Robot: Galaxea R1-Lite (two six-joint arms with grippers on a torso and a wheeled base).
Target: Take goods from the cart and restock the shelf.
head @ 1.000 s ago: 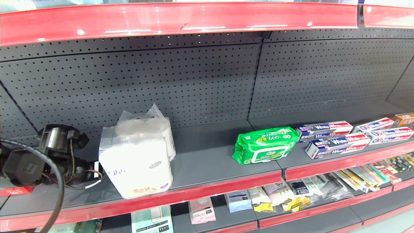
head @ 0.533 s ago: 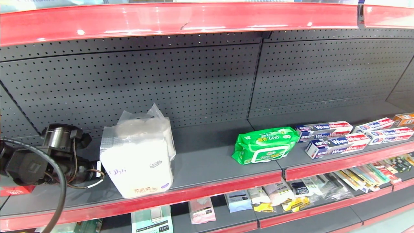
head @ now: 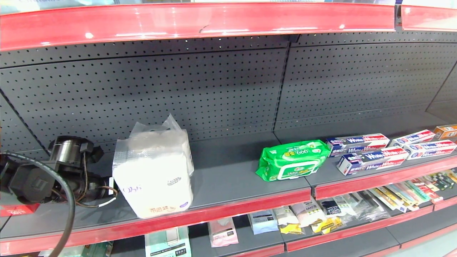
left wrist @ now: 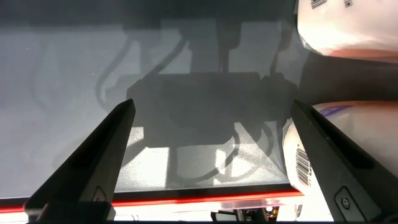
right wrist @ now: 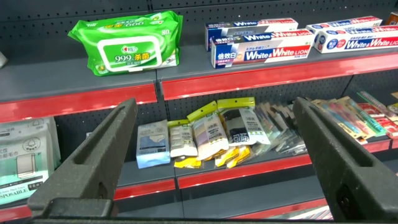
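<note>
The left end effector (left wrist: pixel 211 106) is hanging open, its two black fingers spread wide and gripping nothing, low over the grey metal shelf (head: pixel 228 178). Just beside it, the white plastic-wrapped pack of paper rolls (head: pixel 153 175) is standing upright near the shelf's red front edge. The right end effector (right wrist: pixel 216 102) is likewise gaping empty, facing the green soft pack of wet wipes (right wrist: pixel 127 43) lying on the same shelf, with the long blue-and-red toothpaste boxes (right wrist: pixel 261 53) lying just beside that pack.
</note>
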